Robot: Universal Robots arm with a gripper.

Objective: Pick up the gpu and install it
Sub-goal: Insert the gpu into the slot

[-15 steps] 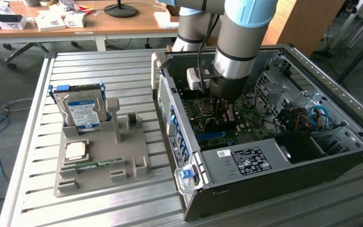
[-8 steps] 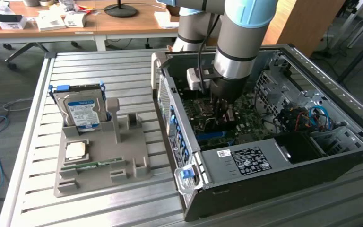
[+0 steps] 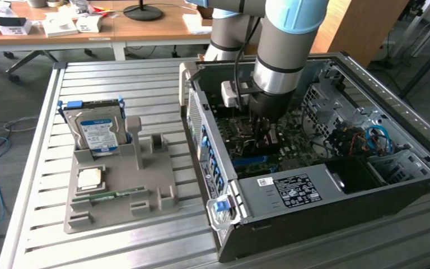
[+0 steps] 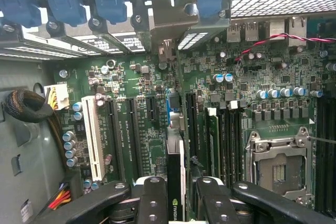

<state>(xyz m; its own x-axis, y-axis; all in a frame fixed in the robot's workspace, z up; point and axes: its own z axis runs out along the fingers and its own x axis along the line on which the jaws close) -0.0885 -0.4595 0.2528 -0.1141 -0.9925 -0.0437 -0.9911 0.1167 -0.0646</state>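
- Black perforated metal fingers of the gripper are sitting nearest the wrist camera. They are pinching the gpu, a thin, flat, dark expansion card seen edge-on, by its two faces.
- Beneath everything, the slatted silver aluminium table is carrying the open black steel computer case, which is lying on its side. The grey-and-blue robot arm is reaching down into it.
- Inside the case, the gpu is hanging over the green motherboard, seemingly in line with a blue slot. I cannot tell whether its edge is touching anything.
- On the exterior view's left, a grey moulded parts holder is standing on the table. It is carrying a boxy hard drive with a blue-white label and a narrow green memory stick.
- Long black expansion slots and a white plastic slot are lying just beside the card's line, so a small sideways offset could be pressing it onto the wrong slot or a slot wall.
- A silvery metal bracket is sitting among the blue plastic retaining clips at the rear wall. If it is catching there, the card could be tilting in the grip.
- A red-and-black twisted wire is running near the rear ports, well apart from the card, so a snag seems unlikely.
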